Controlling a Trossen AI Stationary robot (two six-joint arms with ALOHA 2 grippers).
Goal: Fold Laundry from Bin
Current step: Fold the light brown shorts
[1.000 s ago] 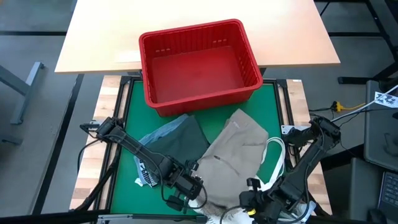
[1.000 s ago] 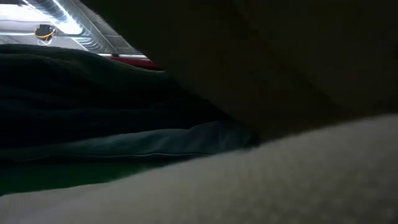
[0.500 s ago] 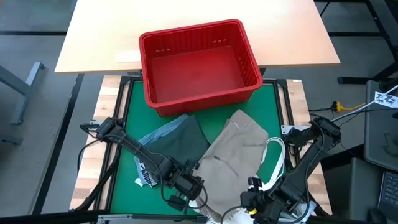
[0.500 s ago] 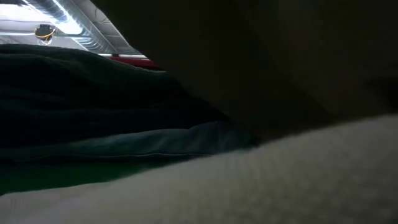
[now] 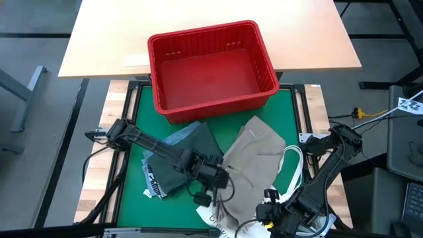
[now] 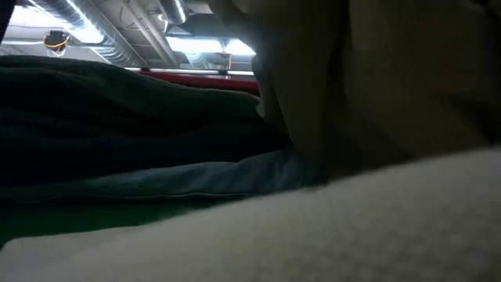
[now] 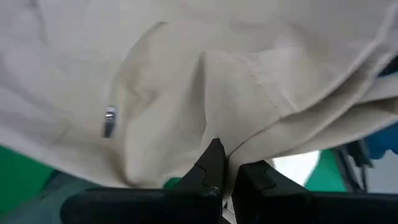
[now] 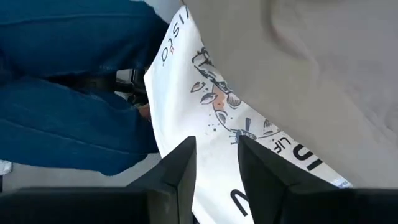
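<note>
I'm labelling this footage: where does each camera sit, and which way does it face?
High: overhead, straight down on red bin, both arms.
Low: at tabletop height, level across dark green garment; no arm visible.
Left wrist: on left gripper, pinching khaki garment.
Right wrist: on right gripper, over white tote bag.
Shared: khaki garment, high and left wrist.

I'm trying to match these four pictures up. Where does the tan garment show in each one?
High view: tan garment right of centre, below the red bin.
Low view: dark mass, upper right.
Left wrist: fills the picture.
Right wrist: upper right.
Shared landmark: white printed bag.
</note>
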